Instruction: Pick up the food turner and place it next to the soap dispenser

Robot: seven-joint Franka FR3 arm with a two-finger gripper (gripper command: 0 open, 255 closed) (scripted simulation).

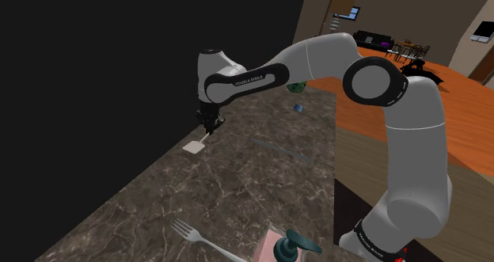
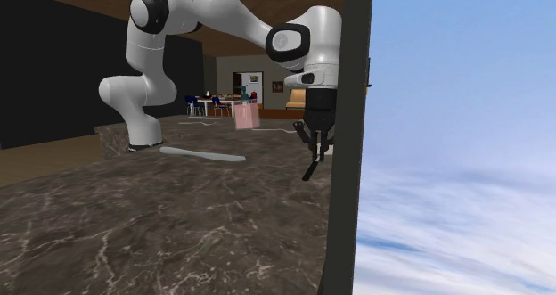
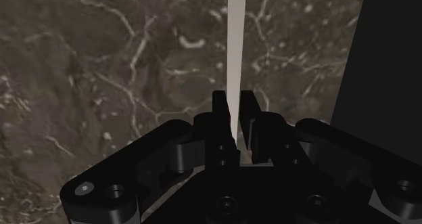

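Note:
The food turner (image 1: 195, 146) is a pale, thin-handled tool with a small flat blade. It hangs from my gripper (image 1: 210, 127) over the dark marble counter (image 1: 237, 181), near its edge by the black area. In the wrist view the black fingers (image 3: 222, 111) are shut on the turner's handle (image 3: 235, 53), which runs straight away from them toward the counter. From the second exterior view, the turner (image 2: 311, 167) dangles dark below the gripper (image 2: 317, 143). The pink soap dispenser (image 1: 283, 246) with a dark pump stands at the counter's near end, close to the stand. It also appears behind the arm (image 2: 245, 114).
A silver fork (image 1: 202, 238) lies near the soap dispenser. A long grey strip (image 1: 281, 150) lies mid-counter. A small blue object (image 1: 298, 108) and a green one (image 1: 298, 86) sit at the far end. A dark wall post (image 2: 347, 133) stands right beside the gripper.

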